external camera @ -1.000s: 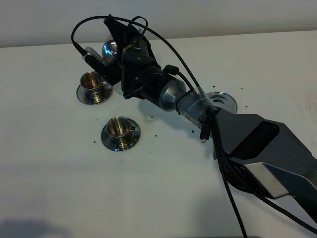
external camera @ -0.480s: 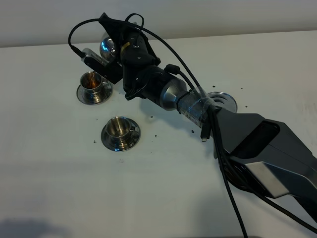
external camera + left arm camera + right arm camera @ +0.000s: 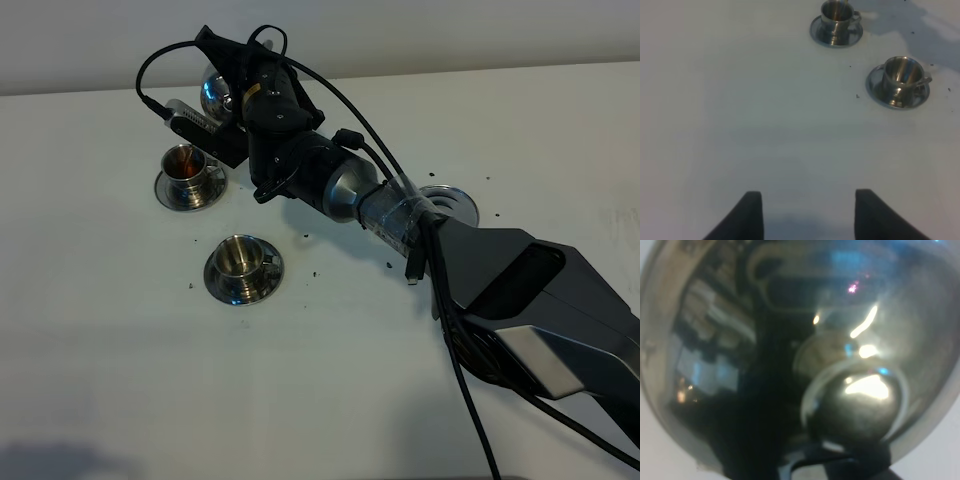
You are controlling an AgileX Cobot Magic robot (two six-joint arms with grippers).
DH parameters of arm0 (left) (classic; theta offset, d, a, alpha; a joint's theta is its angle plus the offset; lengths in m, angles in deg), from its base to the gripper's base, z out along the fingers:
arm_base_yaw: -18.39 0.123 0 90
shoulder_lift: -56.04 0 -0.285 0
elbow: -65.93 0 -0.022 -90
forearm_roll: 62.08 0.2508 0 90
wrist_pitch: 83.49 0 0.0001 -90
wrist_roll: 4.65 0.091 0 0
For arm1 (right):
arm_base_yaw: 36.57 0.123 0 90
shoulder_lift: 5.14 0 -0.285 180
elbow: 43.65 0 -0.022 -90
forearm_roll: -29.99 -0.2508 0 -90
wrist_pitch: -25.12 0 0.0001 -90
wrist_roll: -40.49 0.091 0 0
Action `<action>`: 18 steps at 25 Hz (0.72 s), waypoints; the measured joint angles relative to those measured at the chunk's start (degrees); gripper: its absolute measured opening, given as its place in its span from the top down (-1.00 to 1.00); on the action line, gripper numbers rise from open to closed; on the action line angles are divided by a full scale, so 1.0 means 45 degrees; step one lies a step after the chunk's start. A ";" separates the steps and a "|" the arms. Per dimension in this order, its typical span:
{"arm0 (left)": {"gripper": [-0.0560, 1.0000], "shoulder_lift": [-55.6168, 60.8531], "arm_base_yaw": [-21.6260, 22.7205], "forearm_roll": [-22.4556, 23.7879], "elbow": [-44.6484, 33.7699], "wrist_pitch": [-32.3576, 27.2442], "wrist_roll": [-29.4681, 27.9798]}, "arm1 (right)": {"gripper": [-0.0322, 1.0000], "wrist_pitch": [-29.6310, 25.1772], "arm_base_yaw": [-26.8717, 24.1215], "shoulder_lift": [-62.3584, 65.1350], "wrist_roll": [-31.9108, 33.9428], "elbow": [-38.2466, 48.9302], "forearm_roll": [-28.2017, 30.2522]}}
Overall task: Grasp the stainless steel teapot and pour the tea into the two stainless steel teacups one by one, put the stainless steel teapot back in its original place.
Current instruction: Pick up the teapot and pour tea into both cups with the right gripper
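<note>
The teapot (image 3: 217, 92) is mostly hidden behind the right gripper (image 3: 238, 80), which pinches it at the upper left of the high view, just above the upper cup (image 3: 186, 163). Its spout cannot be made out. The left gripper (image 3: 808, 212), cut off at the frame's bottom, is spread. The lower cup (image 3: 240, 258) and the disc (image 3: 449, 205) at centre right stand apart, with open table (image 3: 120, 380) at lower left.

Dim, cool light spreads evenly over the tabletop (image 3: 120, 380), casting soft shadows. The right wrist view is blurred at close range, and the stainless steel teapot (image 3: 790, 340) shows bright glare spots and dark reflections. The left wrist view looks soft.
</note>
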 joint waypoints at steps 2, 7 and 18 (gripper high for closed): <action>0.04 0.0000 0.0000 0.0000 0.0000 0.0000 0.0000 | 0.59 0.0000 0.0000 0.0000 0.0000 0.0000 0.0000; 0.04 0.0000 0.0000 0.0000 0.0000 0.0000 0.0011 | 0.59 0.0040 0.0000 0.0000 -0.0010 0.0000 0.0037; 0.04 0.0000 0.0000 0.0000 0.0000 0.0000 0.0011 | 0.59 0.0235 0.0000 0.0000 -0.0044 0.0000 0.0318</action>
